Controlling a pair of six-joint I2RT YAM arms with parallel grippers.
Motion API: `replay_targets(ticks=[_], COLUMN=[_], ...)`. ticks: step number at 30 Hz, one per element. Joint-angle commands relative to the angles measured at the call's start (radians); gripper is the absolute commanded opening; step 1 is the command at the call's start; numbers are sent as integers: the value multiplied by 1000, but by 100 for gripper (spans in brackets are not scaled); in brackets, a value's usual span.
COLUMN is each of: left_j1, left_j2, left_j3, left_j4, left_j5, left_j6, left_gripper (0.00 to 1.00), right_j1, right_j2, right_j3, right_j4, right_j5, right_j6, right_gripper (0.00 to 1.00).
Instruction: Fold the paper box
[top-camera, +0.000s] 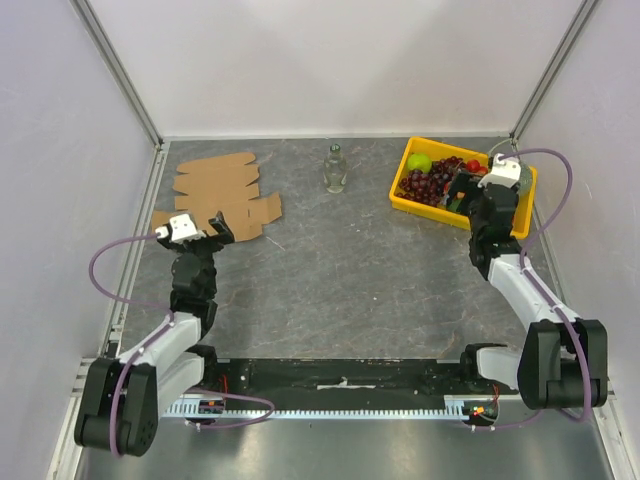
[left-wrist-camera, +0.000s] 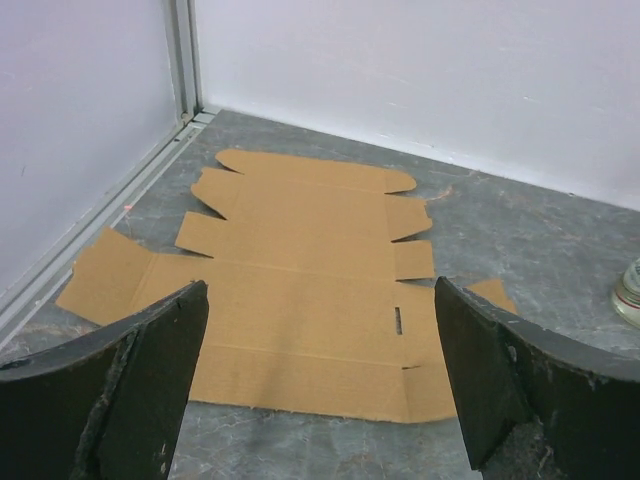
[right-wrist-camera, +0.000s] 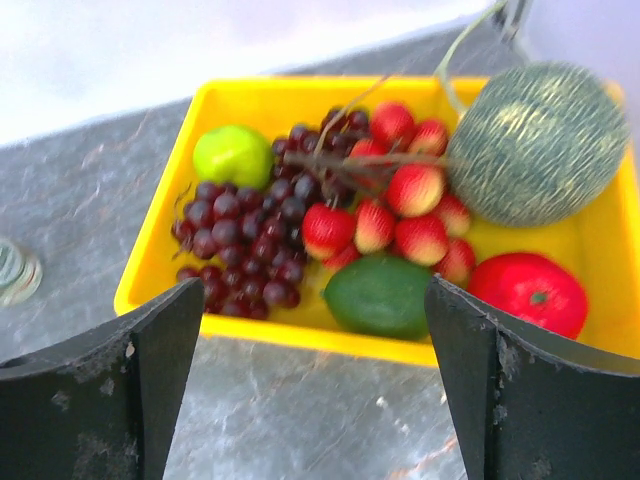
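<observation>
paper box (top-camera: 218, 192): flat unfolded brown die-cut sheet, flaps and tabs spread out. It lies on the grey table (top-camera: 350, 290) at 10 o'clock in the top view, close to the left wall. No panel is raised.

left gripper (left-wrist-camera: 320, 292): jaws wide apart, holding nothing. It sits over the sheet's 6 o'clock edge, and in the wrist view one black finger shows on each side of the near panel. The tips don't touch the cardboard.

right gripper (right-wrist-camera: 313, 288): jaws wide apart, nothing held. It is at the 2 o'clock side of the table, at the near rim of the yellow tray (top-camera: 408, 203), well apart from the box.

Tray contents:
- dark grapes (right-wrist-camera: 240, 240)
- a lime-green round fruit (right-wrist-camera: 233, 155) at the tray's 10 o'clock
- a netted green melon (right-wrist-camera: 537, 140) at 2 o'clock
- small red fruits (right-wrist-camera: 400, 215) in the middle
- a dark green fruit (right-wrist-camera: 380, 295) at 6 o'clock
- a big red fruit (right-wrist-camera: 528, 292) at 4 o'clock

glass bottle (top-camera: 336, 168): upright at 12 o'clock of the table, between box and tray, touching neither.
</observation>
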Motion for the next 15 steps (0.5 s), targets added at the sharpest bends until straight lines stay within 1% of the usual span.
replay_targets(ticks=[1, 3, 5, 7, 9, 11, 12, 15], left_j1=[-1, -1, -1, -2, -1, -1, -1, -1], left_j2=[-81, -92, -100, -107, -100, -86, -68, -35], left_j3=[-19, -31, -45, -53, -51, -36, -28, -12], left_j4=[-139, -153, -148, -139, -131, -142, -147, -153], left_j5=[10, -38, -88, -75, -52, -55, -62, -76], left_j6=[-112, -159, -178, -172, -158, -158, -158, -155], left_gripper=[100, 100, 100, 100, 99, 98, 97, 96], right_j1=[1, 1, 7, 56, 150, 281, 318, 427], right_j2=[21, 43, 93, 144, 161, 178, 194, 277], right_j3=[-10, -16, 15, 47, 65, 85, 93, 122], right_j4=[-117, -59, -40, -33, -39, -39, -28, 41], right_j5=[-140, -264, -376, -433, -386, -319, -294, -286], right_j6=[125, 147, 213, 250, 250, 256, 273, 336], right_gripper=[98, 98, 98, 98, 98, 98, 98, 98])
